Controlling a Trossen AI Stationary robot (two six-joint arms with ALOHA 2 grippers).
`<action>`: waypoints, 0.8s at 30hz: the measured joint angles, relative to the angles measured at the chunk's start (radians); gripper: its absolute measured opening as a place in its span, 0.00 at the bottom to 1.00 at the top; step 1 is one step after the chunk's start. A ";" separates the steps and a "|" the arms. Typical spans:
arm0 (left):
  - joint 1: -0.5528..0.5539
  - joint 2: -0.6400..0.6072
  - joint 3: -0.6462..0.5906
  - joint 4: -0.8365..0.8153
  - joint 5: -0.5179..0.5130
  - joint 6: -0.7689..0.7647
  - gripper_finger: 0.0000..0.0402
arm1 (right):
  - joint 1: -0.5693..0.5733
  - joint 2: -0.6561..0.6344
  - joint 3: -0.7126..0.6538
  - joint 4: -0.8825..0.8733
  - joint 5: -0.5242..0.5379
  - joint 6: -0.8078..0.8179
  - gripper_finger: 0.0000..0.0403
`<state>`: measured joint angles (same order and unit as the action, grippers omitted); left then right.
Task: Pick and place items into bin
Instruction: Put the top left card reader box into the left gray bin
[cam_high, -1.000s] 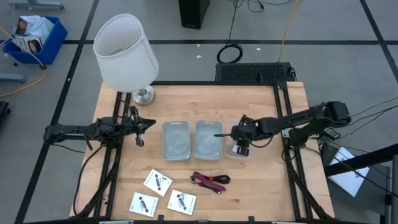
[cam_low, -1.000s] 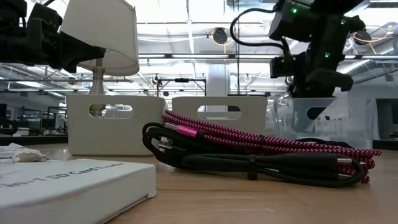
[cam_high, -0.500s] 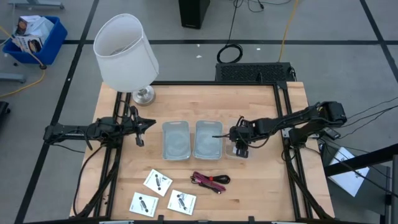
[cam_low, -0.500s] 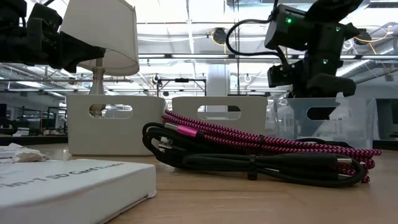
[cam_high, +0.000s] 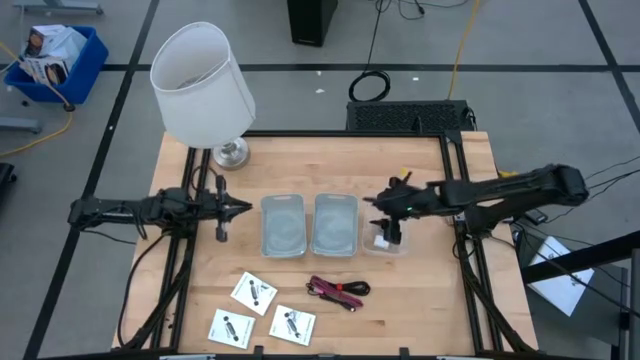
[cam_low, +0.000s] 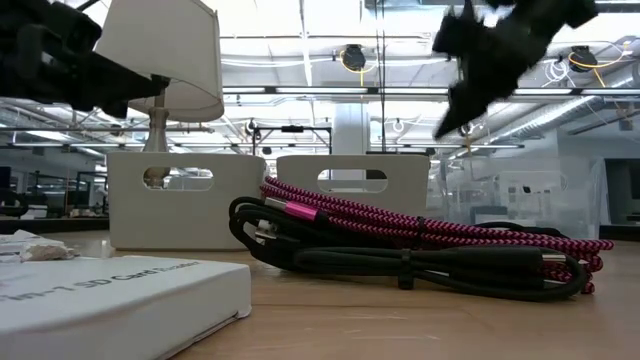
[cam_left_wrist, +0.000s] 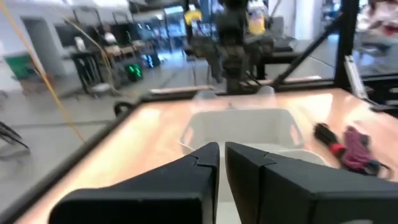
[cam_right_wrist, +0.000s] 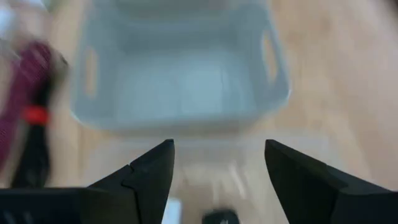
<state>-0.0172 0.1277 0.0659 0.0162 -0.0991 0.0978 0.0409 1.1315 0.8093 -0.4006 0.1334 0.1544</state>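
Three white cards lie flat near the table's near edge, beside the coiled red-and-black cable. A tiny white block and a tiny black cube sit inside a small clear bin. My right gripper hovers open over that clear bin, raised above it. My left gripper waits shut above the table, left of the two white bins.
The white-shaded lamp stands at the far left corner of the table. The two white bins and the clear bin stand in a row across the middle. Bare wood shows on the far half and at the near right corner.
My right gripper has risen from the clear bin and turned, its arm stretching out straighter. My left gripper has rolled about its own axis while staying in place. The cards, cable and bins have not moved.
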 joint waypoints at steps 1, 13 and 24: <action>-0.013 0.026 0.018 -0.007 -0.003 -0.018 0.10 | 0.004 -0.028 0.000 0.019 -0.003 -0.012 0.60; -0.255 0.639 0.334 -0.051 -0.222 -0.157 0.37 | 0.034 -0.168 -0.107 0.475 0.039 -0.287 0.58; -0.481 0.920 0.740 -0.341 -0.400 -0.173 0.49 | 0.012 -0.337 -0.388 0.792 -0.149 -0.368 0.17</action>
<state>-0.4977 1.0481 0.8059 -0.3251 -0.4986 -0.0750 0.0528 0.7946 0.4215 0.3914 -0.0159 -0.2131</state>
